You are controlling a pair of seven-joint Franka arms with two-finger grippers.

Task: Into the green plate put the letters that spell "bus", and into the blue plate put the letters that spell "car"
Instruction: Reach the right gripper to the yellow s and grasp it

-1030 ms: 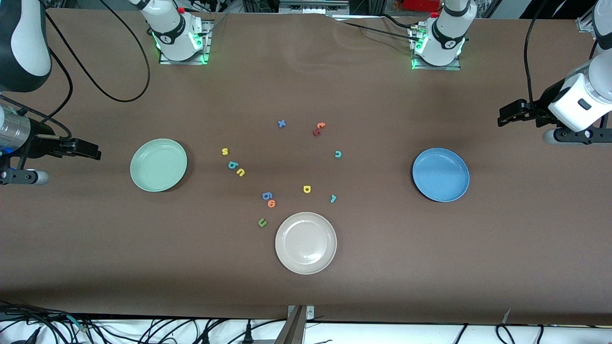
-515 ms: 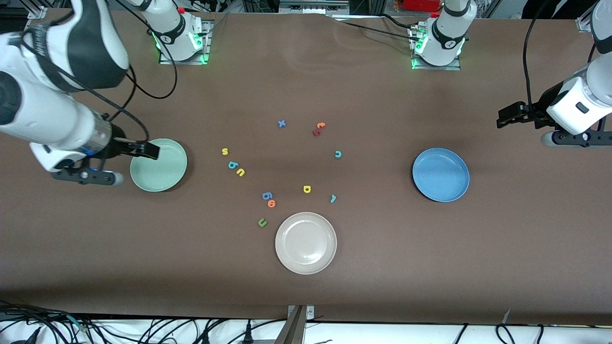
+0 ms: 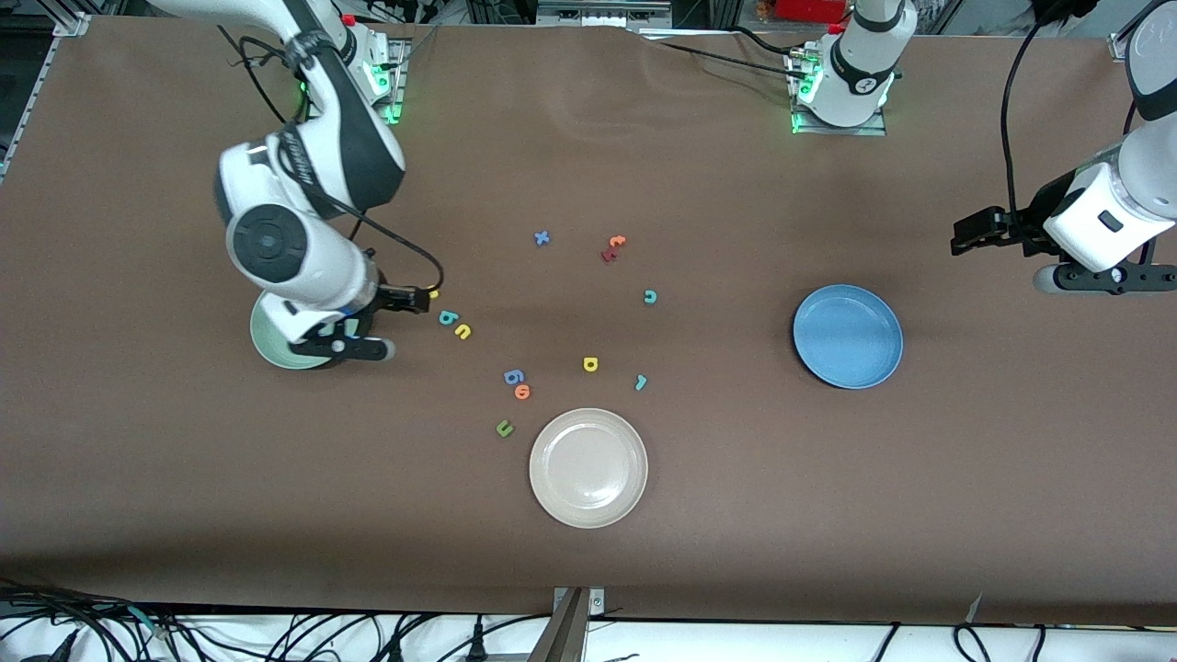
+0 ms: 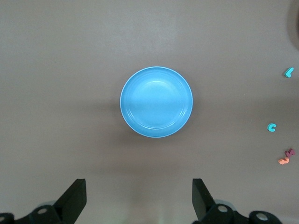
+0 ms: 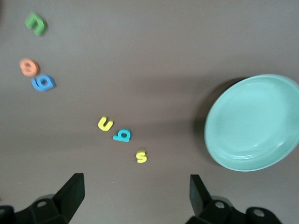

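Right pincer (image 3: 421, 300) released, over yellow s (image 5: 141, 157), which it nearly hides in front view. Right arm covers most of green plate (image 3: 267, 345). Left pincer (image 3: 965, 234) released, above counter (image 3: 736, 478) near blue plate (image 3: 847, 336).

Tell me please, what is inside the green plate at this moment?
The green plate looks empty in the right wrist view; no letter lies in it. From the front, the right arm covers most of it. The yellow s, teal b and yellow u lie on the table beside it.
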